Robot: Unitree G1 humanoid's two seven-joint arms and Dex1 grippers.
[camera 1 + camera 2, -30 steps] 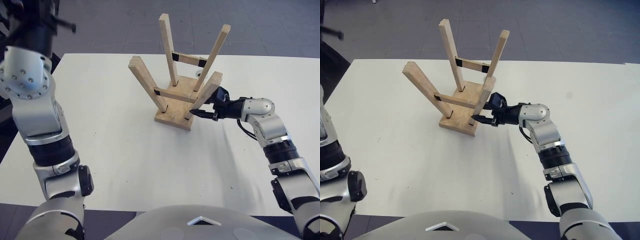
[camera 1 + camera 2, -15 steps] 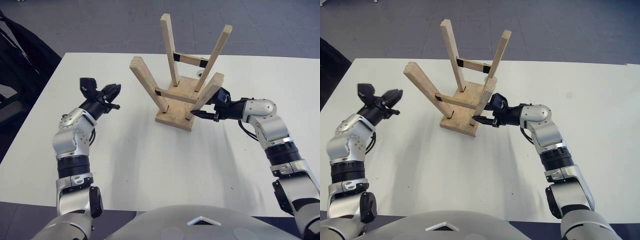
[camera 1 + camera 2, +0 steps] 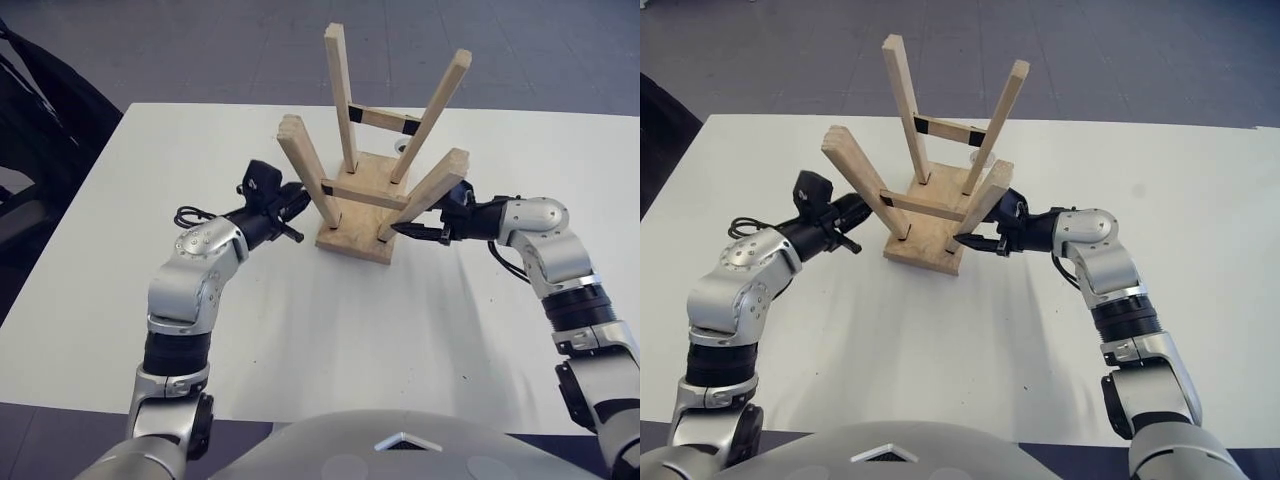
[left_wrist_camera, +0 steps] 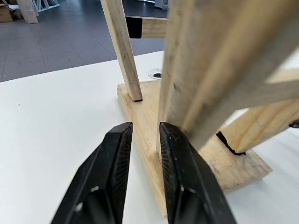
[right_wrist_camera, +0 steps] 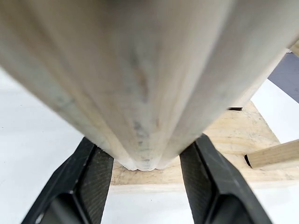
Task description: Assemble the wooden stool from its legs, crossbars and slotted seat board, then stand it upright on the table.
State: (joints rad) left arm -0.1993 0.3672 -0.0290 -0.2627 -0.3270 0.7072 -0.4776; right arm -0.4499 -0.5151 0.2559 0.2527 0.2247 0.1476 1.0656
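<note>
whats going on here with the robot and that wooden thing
The stool is assembled but upside down, its seat board flat on the table. The right claw grips the near right leg close to the board. The left claw is nearly shut at the base of the near left leg, gripping nothing. Standing it upright is not yet done.

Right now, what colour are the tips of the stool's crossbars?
Black tips on pale wooden crossbars, clearest in the left eye view.

No legible text, no labels, numbers or signs on the stool [image 3: 365,192], bare wood, plain white table [image 3: 300,330]
</note>
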